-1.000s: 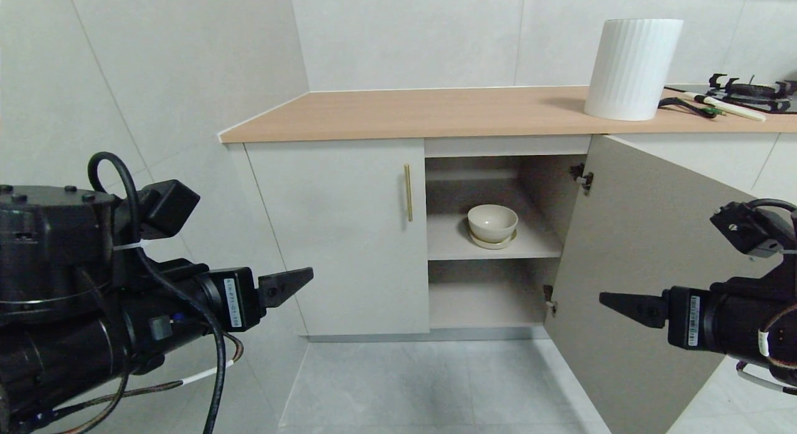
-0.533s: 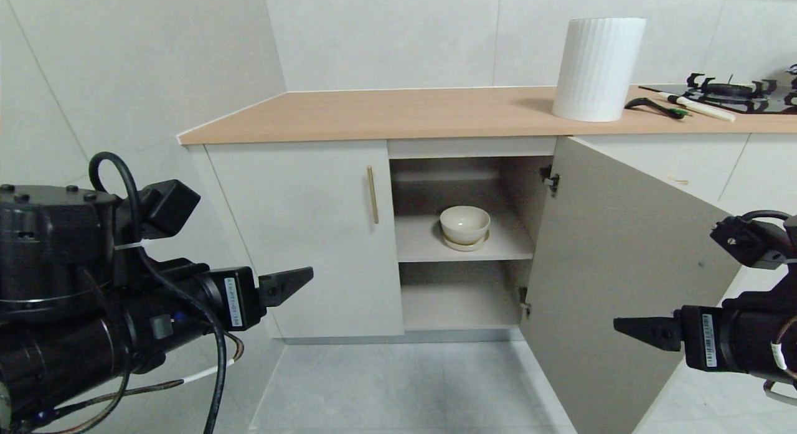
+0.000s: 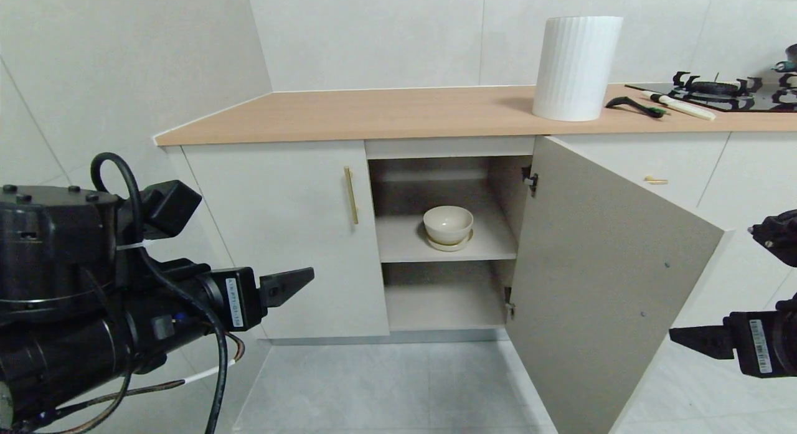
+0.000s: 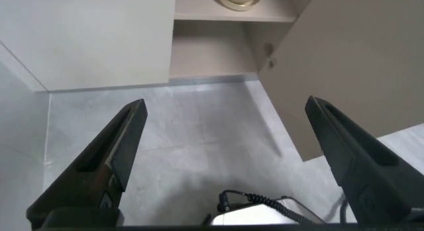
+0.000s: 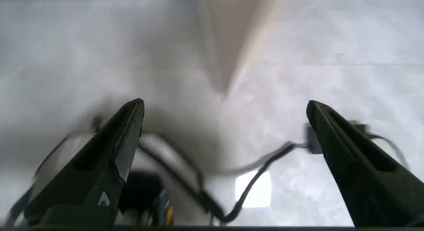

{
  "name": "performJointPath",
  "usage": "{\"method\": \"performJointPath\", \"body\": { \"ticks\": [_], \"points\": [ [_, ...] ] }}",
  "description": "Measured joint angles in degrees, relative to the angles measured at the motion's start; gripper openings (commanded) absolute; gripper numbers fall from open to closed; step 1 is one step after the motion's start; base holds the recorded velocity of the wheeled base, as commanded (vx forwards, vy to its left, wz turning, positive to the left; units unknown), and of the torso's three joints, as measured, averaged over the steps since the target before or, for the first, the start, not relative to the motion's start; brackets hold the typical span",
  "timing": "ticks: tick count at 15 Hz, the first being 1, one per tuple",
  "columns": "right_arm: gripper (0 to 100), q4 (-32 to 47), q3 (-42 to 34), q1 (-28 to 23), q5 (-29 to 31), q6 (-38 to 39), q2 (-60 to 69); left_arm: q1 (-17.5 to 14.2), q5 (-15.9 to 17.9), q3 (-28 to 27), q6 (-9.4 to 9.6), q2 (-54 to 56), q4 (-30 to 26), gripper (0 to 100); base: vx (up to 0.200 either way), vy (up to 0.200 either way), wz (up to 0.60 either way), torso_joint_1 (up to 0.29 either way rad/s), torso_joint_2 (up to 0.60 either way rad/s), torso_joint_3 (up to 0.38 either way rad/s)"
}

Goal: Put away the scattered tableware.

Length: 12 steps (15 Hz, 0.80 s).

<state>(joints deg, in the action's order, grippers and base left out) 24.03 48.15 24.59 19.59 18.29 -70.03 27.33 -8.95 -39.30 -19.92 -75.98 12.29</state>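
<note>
Well, the open cabinet (image 3: 436, 188) holds a bowl (image 3: 448, 223) on a saucer (image 3: 449, 247), while left pincer (image 4: 225, 104) and right pincer (image 5: 226, 104) gape empty.

Counter (image 3: 373, 113) is carrying a white ribbed canister (image 3: 576, 66), standing upright toward its right end. A dark tool (image 3: 635, 106) is lying just beside it, and a pale utensil (image 3: 679, 105) is lying at the hob (image 3: 722, 91) edge. Upper cabinet shelf (image 3: 405, 244) is holding a saucer (image 3: 448, 245) with a bowl (image 3: 448, 223) sitting on it.
</note>
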Motion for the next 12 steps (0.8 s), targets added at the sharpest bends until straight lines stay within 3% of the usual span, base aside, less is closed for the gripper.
{"method": "performJointPath", "body": {
  "ticks": [7, 9, 12],
  "points": [
    [100, -5.5, 1.1, -22.7, 1.3, -12.3, 1.0, 0.0, 0.0, 0.0, -0.02, 0.0, 0.0, 100, 0.000, 0.000, 0.00, 0.000, 0.00, 0.000],
    [100, -9.5, 0.5, -26.5, 1.0, -13.4, -0.1, 0.0, 0.1, 0.0, -0.02, 0.0, 0.0, 100, 0.000, 0.000, 0.00, 0.000, 0.00, 0.000],
    [100, -13.8, -0.4, -28.2, 0.7, -13.1, -3.5, 0.0, 0.1, 0.0, -0.09, 0.0, 0.0, 100, 0.000, 0.000, 0.00, 0.000, 0.00, 0.000]
  ]
}}
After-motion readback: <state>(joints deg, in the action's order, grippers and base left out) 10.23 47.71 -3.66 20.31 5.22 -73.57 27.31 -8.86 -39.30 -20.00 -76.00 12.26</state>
